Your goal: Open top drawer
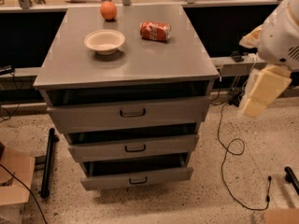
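The top drawer (93, 118) is the widest grey front of three, just under the cabinet top, with a small dark loop handle (132, 112) at its centre. A dark gap shows above its front. My gripper (260, 92), a cream-coloured part hanging below the white arm (280, 36), is at the right edge of the view. It is higher than the top drawer, clear of the cabinet's right side and touching nothing.
On the grey cabinet top (154, 62) stand a white bowl (104, 41), an orange (108, 10) and a red can (155, 31) lying on its side. Two narrower drawers (135, 148) sit below. A black cable (231, 148) loops on the floor at right, a black bar (47, 162) and a cardboard box (14, 181) at left.
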### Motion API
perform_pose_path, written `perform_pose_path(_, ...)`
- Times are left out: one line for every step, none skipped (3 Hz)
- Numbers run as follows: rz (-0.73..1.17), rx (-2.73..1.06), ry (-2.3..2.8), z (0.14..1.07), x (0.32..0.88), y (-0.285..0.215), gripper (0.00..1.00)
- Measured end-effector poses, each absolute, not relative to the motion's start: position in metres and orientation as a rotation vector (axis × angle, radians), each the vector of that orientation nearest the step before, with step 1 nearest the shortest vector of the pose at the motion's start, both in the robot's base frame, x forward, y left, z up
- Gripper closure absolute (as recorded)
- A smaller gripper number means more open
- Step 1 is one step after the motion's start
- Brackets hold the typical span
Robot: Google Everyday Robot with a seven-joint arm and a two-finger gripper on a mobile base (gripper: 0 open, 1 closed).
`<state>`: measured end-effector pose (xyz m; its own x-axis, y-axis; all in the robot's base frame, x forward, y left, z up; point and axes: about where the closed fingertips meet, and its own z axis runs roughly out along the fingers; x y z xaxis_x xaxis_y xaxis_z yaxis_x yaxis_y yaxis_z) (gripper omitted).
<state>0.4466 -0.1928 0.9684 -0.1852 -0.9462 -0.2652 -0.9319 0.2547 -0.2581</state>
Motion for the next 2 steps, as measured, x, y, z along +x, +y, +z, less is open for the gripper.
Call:
perform_pose_path(0.008, -1.724, 2.072, 0.955, 0.459, -0.157, 0.0)
perform_pose_path(0.084, -1.715, 1.991, 0.937, 0.475, -0.127, 0.0)
